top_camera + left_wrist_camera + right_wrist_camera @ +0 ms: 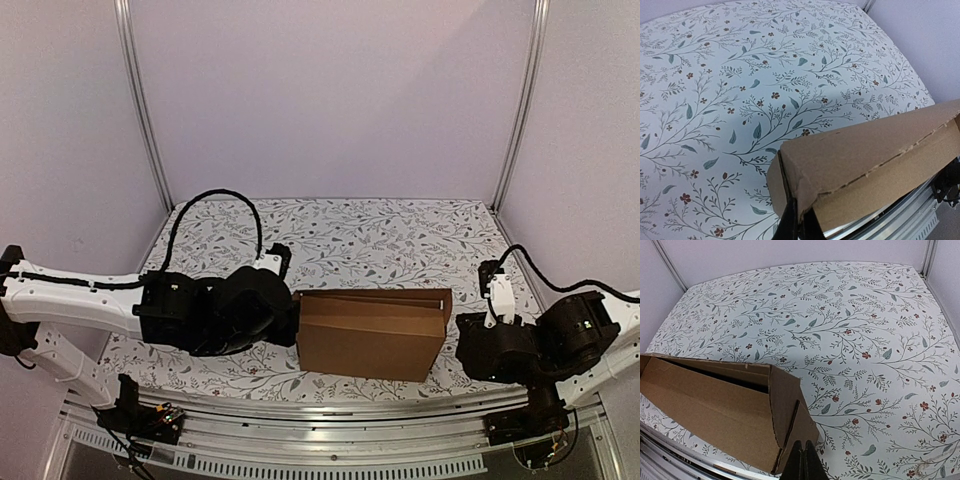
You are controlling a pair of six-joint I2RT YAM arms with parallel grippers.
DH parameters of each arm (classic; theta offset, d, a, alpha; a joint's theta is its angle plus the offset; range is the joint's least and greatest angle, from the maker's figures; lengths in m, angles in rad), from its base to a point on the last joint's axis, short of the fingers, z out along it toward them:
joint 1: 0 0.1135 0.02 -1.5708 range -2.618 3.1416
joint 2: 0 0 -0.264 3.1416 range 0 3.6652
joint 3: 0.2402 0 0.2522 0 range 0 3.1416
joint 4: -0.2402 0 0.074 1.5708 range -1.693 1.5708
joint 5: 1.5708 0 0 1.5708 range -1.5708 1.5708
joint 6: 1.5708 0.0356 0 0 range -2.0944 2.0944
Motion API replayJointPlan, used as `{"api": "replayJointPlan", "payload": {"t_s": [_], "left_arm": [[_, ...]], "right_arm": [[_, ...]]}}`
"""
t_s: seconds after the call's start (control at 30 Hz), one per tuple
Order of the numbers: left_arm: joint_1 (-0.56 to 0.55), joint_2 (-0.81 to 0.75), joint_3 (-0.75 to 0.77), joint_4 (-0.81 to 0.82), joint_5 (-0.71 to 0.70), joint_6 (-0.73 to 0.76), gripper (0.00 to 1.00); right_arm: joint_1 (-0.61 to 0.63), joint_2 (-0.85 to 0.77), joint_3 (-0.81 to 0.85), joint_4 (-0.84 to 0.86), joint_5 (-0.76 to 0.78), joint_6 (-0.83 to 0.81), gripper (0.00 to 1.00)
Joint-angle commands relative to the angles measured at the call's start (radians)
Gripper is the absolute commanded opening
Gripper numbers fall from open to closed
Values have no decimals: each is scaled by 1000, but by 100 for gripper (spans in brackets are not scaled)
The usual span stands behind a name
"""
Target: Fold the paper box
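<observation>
Closest to the lens in each wrist view is that arm's own gripping part, both down at the paper box (370,335). On the left end effector (799,223) the fingers are almost together with a strip of cardboard edge between them, so it reads as pinching the box's left end wall at the corner. On the right end effector (802,461) the fingers are pressed together with no real gap, sitting just off the box's right end, with no cardboard caught between them. Box is mostly formed: a shallow brown carton lying along the near edge of the desk (350,225), roughly centred between the two end effectors, long side across the top view, tipped so a broad panel faces up toward that camera. A dark slit (720,376) runs along the far top edge in the top and right wrist views, so the lid panel looks not fully seated. The left wrist view shows a perforated crease (880,167) along the long panel. Likely reason for the hold, judgement only: the left end effector braces the carton so it can't slide or spring open while the last flap gets pushed home. Task looks late-stage, with the closing left to do. Outward: floral-print desk cover under the box, metal rail (330,412) just on its near side, black cable (214,192) looping over the desk at left, plain pale walls (330,90) at back and sides.
</observation>
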Motion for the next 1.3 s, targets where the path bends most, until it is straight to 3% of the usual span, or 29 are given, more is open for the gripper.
{"api": "replayJointPlan", "payload": {"t_s": [0.0,0.17,0.23,0.4,0.7,1.27], "left_arm": [[-20,41,-46,-131,82,-16,0],[-20,49,-42,-130,85,-14,0],[-20,48,-43,-131,86,-12,0],[-20,43,-43,-132,84,-11,0],[-20,39,-44,-133,83,-7,0],[-23,44,-42,-134,89,-8,0]], "right_arm": [[4,-8,-19,-9,3,22,0],[5,22,-23,26,-14,16,1],[5,17,-13,34,-10,-4,10],[5,-33,23,36,-1,-77,18],[4,-94,67,24,36,-146,19],[-48,9,101,119,42,-213,17]]}}
